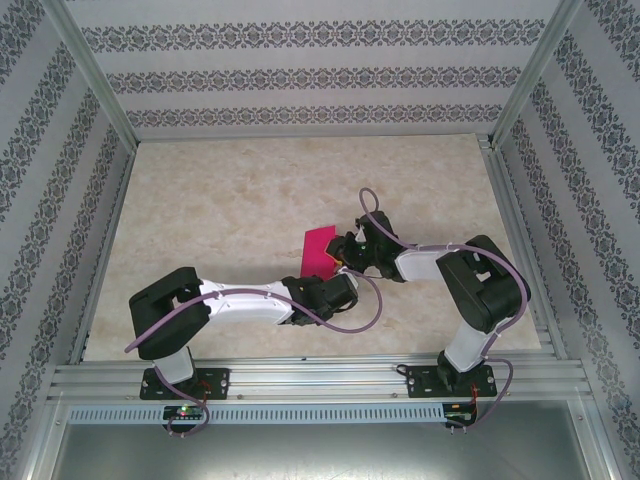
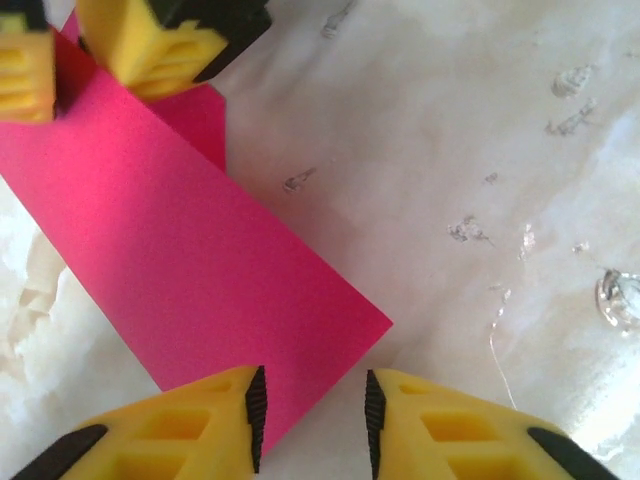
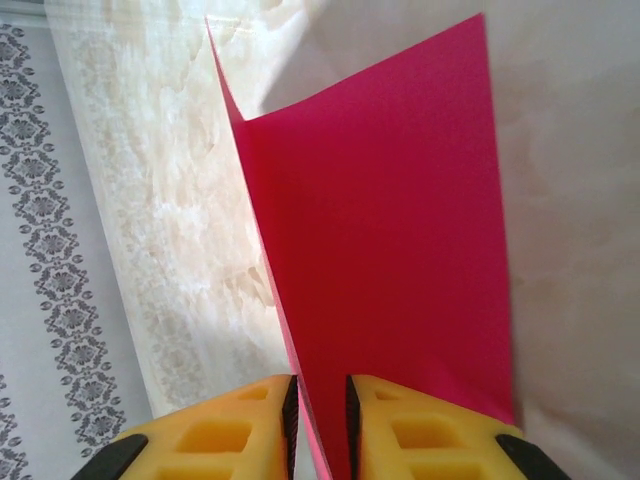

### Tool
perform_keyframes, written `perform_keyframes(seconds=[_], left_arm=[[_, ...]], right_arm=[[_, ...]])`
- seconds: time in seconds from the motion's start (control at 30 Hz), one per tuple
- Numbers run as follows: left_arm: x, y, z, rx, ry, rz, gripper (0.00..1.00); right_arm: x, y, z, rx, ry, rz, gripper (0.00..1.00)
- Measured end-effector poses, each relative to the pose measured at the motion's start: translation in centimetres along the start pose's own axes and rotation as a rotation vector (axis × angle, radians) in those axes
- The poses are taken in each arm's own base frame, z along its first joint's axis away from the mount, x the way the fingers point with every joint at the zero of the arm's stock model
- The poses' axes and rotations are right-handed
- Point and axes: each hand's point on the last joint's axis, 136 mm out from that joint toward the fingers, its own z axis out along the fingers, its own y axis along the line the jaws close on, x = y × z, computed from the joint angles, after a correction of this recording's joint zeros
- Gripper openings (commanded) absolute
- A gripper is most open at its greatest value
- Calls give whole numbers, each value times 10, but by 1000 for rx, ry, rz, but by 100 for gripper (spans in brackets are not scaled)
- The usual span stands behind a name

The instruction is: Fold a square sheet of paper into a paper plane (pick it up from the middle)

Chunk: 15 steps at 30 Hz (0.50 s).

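Observation:
The square sheet of paper point(image 1: 320, 248) is magenta-pink and folded in half into a long strip, near the middle of the table. In the right wrist view the sheet point(image 3: 400, 250) stands up as a narrow V, its fold running down between the close-set jaws of my right gripper point(image 3: 320, 410), which is not yet shut on it. From the left wrist the sheet point(image 2: 190, 270) slants across the table, and the right gripper's yellow fingers point(image 2: 160, 50) stand apart around its far end. My left gripper point(image 2: 313, 405) hangs open over the near corner, which lies under its left finger. From above, the two grippers point(image 1: 343, 255) point(image 1: 328, 275) meet at the paper.
The table point(image 1: 220, 200) is pale marbled stone, with patterned walls and a metal frame point(image 1: 300, 380) around it. Small water-like marks point(image 2: 470, 230) dot the surface to the right of the sheet.

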Motion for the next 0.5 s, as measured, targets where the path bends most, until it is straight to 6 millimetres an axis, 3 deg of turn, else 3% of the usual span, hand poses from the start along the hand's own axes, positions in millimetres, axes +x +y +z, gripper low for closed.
perform_keyframes(seconds=[0.2,0.4,0.5], left_arm=[[-4,2,-5,0,-15,-8,1],[-10,4,-13,16,-43,-27,0],[-14,5,-18,34,-56,-37,32]], right_arm=[[2,-6,-1,24,10,-3,23],[1,-10,-2,34,15,-2,19],[1,-9,-2,27,21,-1,16]])
